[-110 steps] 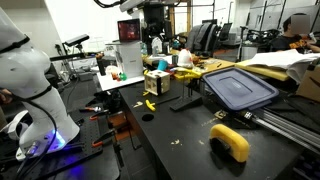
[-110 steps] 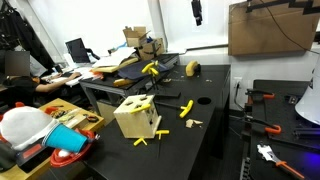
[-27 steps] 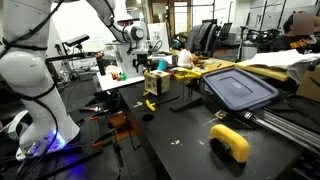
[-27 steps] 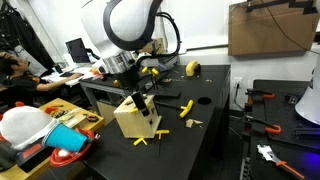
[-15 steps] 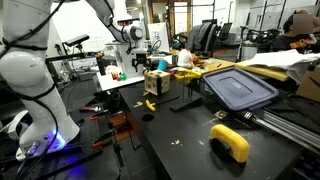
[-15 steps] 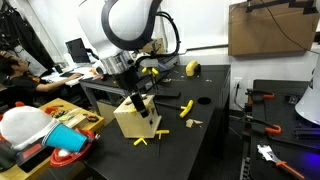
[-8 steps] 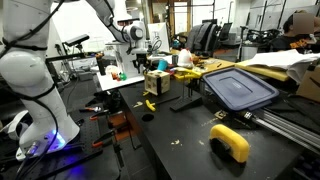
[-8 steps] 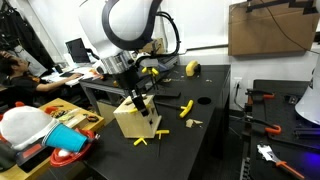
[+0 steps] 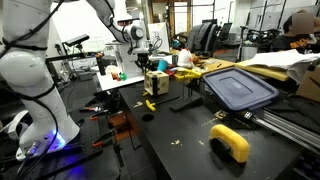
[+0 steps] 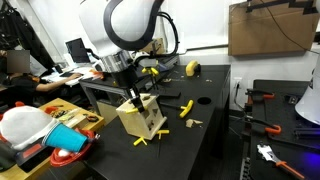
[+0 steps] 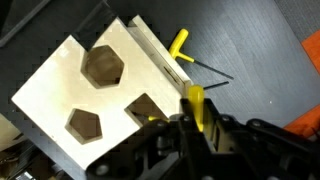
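The wrist view showed 1 box (image 11: 120,85) with 3 holes and 2 yellow pieces: a peg (image 11: 195,100) and a T-piece (image 11: 180,45) lying on the dark surface (image 11: 260,70). The claw (image 11: 196,125) was pinched narrow on the peg at the box's edge. The peg's long axis ran top to bottom there. In an exterior view the box (image 10: 140,118) sat tilted.

Robot's jaws at wooden box (image 9: 157,82), yellow piece (image 9: 150,104) nearby
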Motion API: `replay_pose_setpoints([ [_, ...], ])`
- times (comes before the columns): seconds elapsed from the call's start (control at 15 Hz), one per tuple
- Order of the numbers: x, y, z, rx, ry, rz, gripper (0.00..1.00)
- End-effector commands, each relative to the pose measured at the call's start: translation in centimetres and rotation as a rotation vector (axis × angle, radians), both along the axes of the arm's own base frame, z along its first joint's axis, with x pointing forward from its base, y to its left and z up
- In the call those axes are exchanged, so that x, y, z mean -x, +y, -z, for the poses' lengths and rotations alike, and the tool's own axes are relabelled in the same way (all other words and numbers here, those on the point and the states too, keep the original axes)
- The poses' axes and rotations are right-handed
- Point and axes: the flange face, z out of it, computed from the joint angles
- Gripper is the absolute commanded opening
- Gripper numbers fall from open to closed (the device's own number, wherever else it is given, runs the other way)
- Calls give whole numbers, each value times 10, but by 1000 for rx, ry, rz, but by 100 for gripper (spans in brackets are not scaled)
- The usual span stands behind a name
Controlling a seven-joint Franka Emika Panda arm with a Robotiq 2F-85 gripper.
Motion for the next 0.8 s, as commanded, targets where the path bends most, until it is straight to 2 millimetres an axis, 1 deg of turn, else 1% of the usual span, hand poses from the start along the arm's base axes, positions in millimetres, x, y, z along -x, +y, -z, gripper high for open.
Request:
replay_pose_setpoints([
  [0.0,-2,-6,-21,-9,-53,8,4],
  [0.13,-4,-15,-34,-17,-56,21,4],
  [0.33,-8,-35,-59,-9,-72,34,4],
  [0.47,-11,-44,-74,-16,-86,20,4],
  [0.6,-12,-47,-83,-37,-86,-1,4],
  [0.73,-12,-43,-86,-58,-82,-28,4],
])
